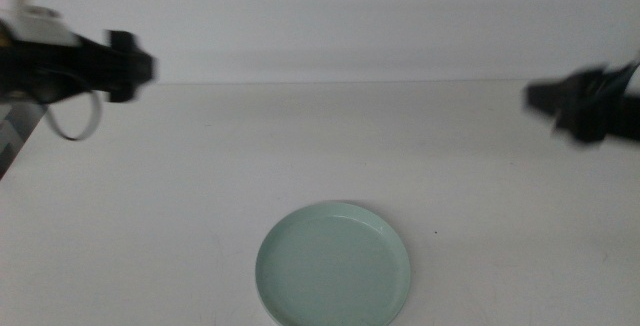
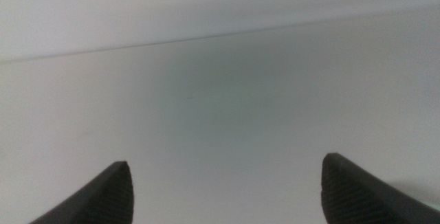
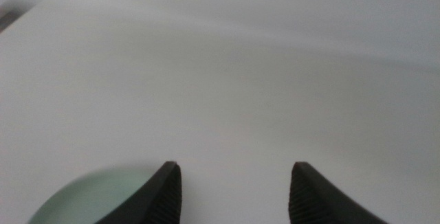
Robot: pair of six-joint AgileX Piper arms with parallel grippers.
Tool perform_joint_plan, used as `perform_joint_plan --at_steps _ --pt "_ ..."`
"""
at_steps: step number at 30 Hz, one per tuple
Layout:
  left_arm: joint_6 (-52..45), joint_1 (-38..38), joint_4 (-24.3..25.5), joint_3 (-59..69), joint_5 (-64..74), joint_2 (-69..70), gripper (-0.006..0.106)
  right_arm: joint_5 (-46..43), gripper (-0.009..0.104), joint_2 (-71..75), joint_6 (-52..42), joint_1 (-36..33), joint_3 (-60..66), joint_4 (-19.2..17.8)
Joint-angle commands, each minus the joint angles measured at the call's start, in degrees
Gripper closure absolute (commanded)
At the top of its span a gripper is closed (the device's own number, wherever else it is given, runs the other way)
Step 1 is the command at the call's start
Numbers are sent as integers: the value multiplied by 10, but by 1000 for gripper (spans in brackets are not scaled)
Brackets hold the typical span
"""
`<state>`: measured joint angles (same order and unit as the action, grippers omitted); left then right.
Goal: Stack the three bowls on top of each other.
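Up at the far left, the left pincer [image 1: 145, 66] hangs above the white worktop [image 1: 200, 166], its two dark, matte jaws spread wide and empty. Opposite, at the far right, the right pincer [image 1: 535, 96] hovers blurred, jaws parted with nothing between. Only one bowl shows: the mint green bowl [image 1: 333, 264], round, shallow, smooth, low-rimmed, lying near the worktop's front edge, well apart from both pincers.

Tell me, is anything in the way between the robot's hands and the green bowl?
Nothing visible is. Only bare table lies between the green bowl and the left gripper or the right gripper. Both are open, raised at the sides. No other bowls are in view.
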<state>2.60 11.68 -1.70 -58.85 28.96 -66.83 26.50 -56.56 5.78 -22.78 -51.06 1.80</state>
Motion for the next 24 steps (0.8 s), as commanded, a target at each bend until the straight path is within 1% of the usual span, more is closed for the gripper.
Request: perform_joint_plan --at_steps 1,3,5,7,9,12,14,16,20,22,24 --pt "26 -30 11 -21 -17 37 0 -53 54 -2 12 56 -40 -24" --pt "17 -59 17 -9 -17 68 0 -48 54 3 -2 111 -48 -18" --pt "10 -78 17 12 -35 106 0 -31 54 13 -31 156 -48 -2" --pt "1 -90 17 45 -63 147 0 -19 54 28 -58 191 -43 25" --pt "-5 -88 17 90 -96 197 0 -39 54 55 -85 210 -20 52" --pt "-6 -82 -4 163 -143 263 0 -81 54 103 -154 210 34 66" --pt "-12 -81 -4 204 -174 300 0 -113 54 140 -172 208 74 75" --pt "-12 -81 -4 245 -202 331 0 -145 54 171 -175 208 112 84" --pt "-12 -81 2 297 -256 366 0 -190 54 214 -175 208 165 84" --pt "-12 -81 2 313 -294 372 0 -189 54 224 -175 208 171 83" --pt "-10 -81 0 317 -299 372 0 -171 54 228 -166 208 172 88"
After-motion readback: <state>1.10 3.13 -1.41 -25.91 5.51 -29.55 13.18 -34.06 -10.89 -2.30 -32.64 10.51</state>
